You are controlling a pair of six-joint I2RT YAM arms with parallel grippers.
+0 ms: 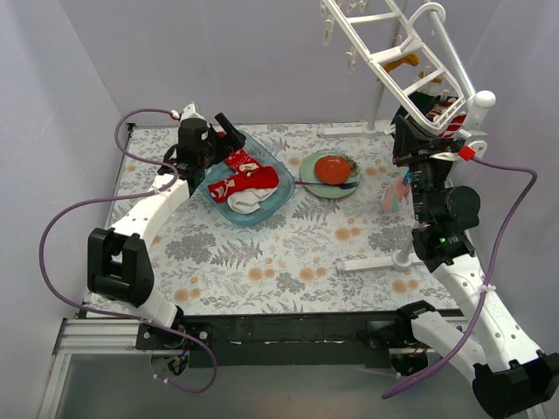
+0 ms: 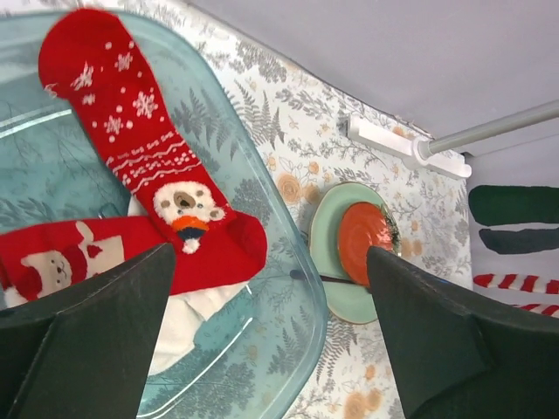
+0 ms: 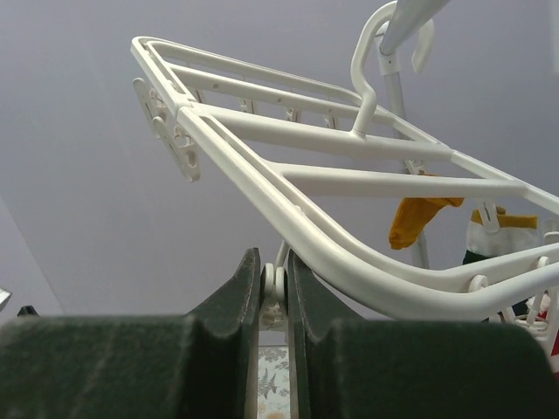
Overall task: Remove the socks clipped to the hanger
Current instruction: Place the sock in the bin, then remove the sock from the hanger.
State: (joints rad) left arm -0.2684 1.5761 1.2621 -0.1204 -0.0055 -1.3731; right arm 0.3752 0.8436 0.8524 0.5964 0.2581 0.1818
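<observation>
Floral table (image 1: 288, 262), grey walls (image 1: 218, 61) — hanger (image 3: 384, 181) tilted, far right.
L gripper (image 2: 271, 253) gapes above red socks (image 1: 249, 179) in tub (image 1: 278, 194); R gripper (image 3: 275, 262) pinches a hanger clip (image 3: 274, 284) — seen only on its wrist cam, mustard sock (image 3: 419, 218) beyond.

- Between your right fingers (image 3: 231, 301), the clip (image 3: 273, 288) shows only its top. They cover the rest, so you cannot tell what it bites.
- Beyond those fingers, the hanger (image 3: 393, 182) runs off the right edge, and a bar partly hides the mustard sock (image 3: 419, 218).
- Your left fingers (image 2: 79, 340) hide the Santa sock's (image 2: 61, 262) lower edge, and the white sock (image 2: 188, 323) lies mostly buried.
- Right of them, the edge crops a striped sock (image 2: 515, 284).
</observation>
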